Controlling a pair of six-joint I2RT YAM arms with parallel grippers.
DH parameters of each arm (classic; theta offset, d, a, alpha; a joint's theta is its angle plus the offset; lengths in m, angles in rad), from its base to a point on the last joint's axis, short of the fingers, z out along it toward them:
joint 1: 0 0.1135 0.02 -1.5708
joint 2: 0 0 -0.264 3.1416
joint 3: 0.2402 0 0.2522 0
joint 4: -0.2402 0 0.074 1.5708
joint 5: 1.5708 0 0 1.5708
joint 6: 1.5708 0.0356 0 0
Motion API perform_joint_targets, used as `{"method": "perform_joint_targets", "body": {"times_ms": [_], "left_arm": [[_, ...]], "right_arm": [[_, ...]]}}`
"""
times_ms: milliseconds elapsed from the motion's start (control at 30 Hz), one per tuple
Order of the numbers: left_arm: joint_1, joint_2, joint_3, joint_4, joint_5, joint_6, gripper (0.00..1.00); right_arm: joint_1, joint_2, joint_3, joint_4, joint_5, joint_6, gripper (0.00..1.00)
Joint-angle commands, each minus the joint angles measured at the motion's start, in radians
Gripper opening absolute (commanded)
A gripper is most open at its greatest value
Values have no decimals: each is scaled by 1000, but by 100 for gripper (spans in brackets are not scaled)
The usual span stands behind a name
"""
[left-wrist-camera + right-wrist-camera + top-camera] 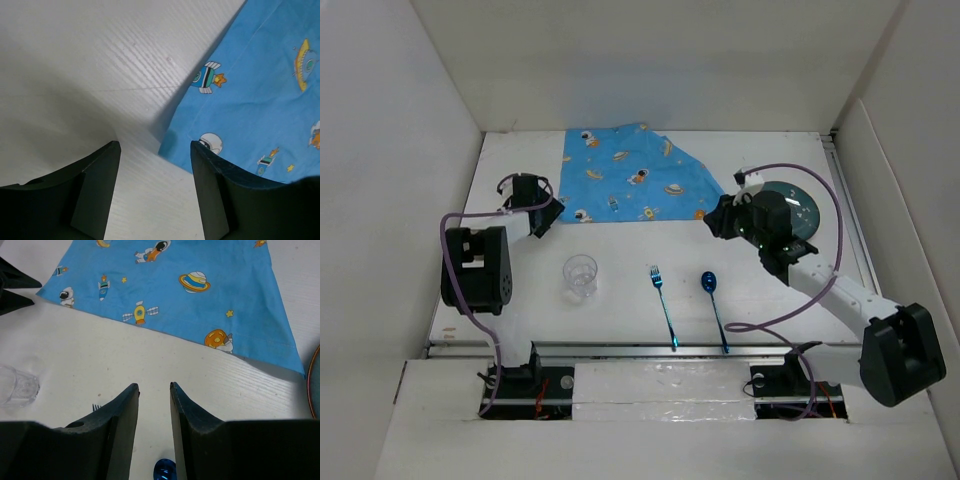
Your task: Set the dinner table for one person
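Placing the worktop (620, 250) first: how do we log it against the left end effector (552, 212)? (M.)

White, matte, walled in, and directly beneath it. In the left wrist view we see the fingers (95, 185) spread wide, nothing held. Bare worktop shows between them, and the near left corner of the blue space-print placemat (260, 90) reaches in beside one finger. Whether the tips touch the surface, we cannot tell. (R.)

And the right end effector (715, 222)? (M.)

Over bare worktop too, just on the arms' side of the placemat's near edge. Its fingers (120, 425) stand a narrow gap apart, gripping nothing; white surface and the blue spoon's bowl show through. A dark plate (808, 205) lies just to its right, partly under the wrist. Nearer the arm bases we note a clear glass (580, 277), a blue fork (665, 312) and a blue spoon (708, 284), lying apart in a row on the worktop. (R.)
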Motion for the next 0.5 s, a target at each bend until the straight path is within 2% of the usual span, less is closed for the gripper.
{"method": "perform_joint_targets", "body": {"times_ms": [0,33,200,233,333,400,467], "left_arm": [[-9,23,30,48,4,-51,55],[-9,26,35,50,36,-48,55],[-18,61,47,57,18,-41,49],[-18,86,58,59,50,-50,43],[-28,90,55,73,46,-59,38],[-29,87,58,71,31,-52,25],[-29,74,68,62,-12,-44,0]], "right_arm": [[-5,8,18,59,-13,-6,37],[-5,12,22,57,-9,-4,37],[-5,26,31,60,-2,-3,37],[-5,28,34,62,1,-3,37],[-5,32,36,57,5,-4,37],[-5,31,34,57,8,-4,37],[-5,34,27,62,11,-1,37]]}}
